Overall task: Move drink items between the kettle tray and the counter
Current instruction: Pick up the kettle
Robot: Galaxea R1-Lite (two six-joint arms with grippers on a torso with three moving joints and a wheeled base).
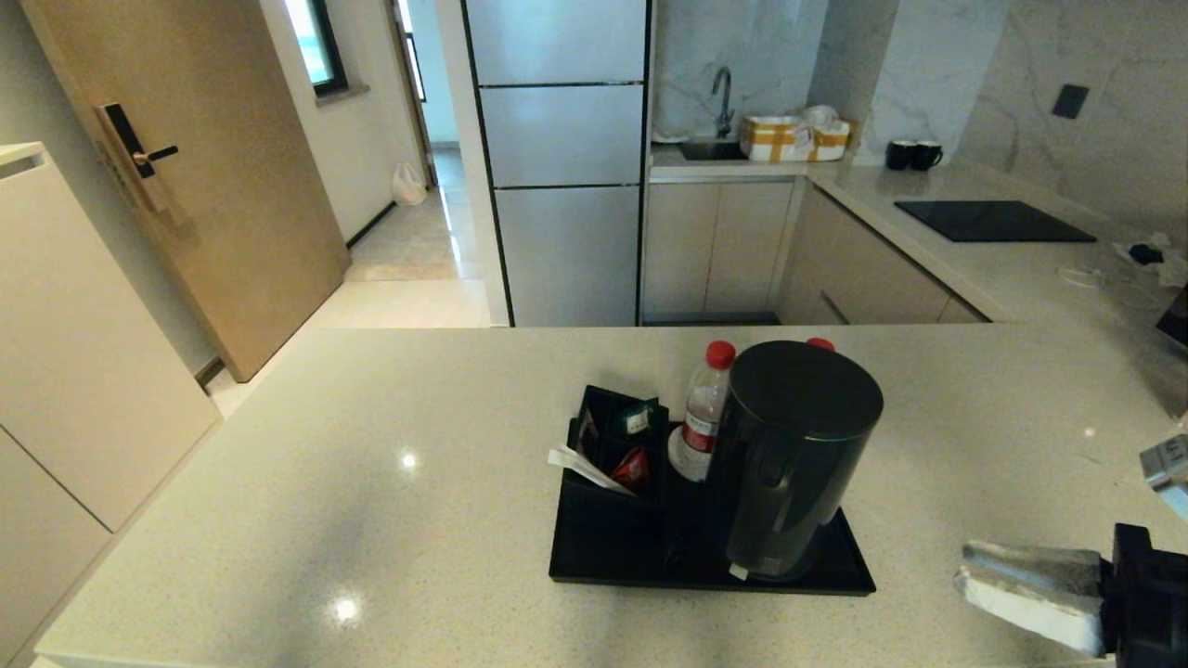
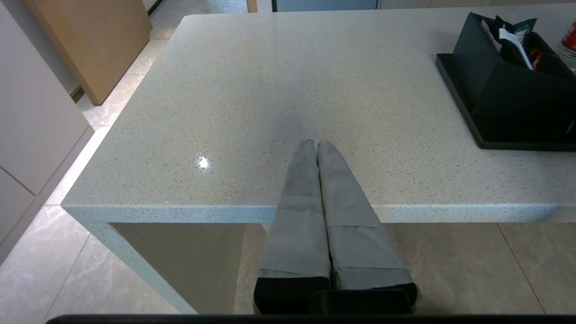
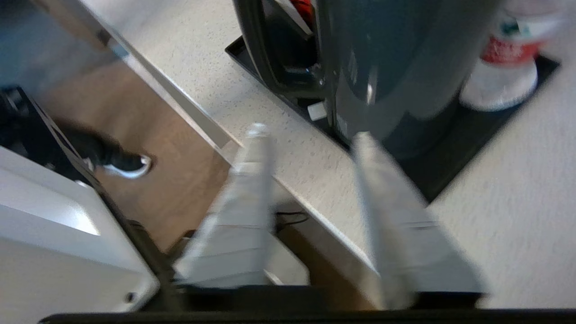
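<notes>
Kettle [image 1: 798,455] stands upright on tray [image 1: 594,547] (handle toward robot); right gripper [image 3: 310,135] parted, empty.

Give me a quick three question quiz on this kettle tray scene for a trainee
1. True or false: the kettle stands on the tray.
2. Which gripper has its fingers apart: A left gripper, B right gripper?
3. Fill in: the sachet box sits on the kettle's ___ side in the head view.

Key: 1 true. 2 B. 3 left.
</notes>
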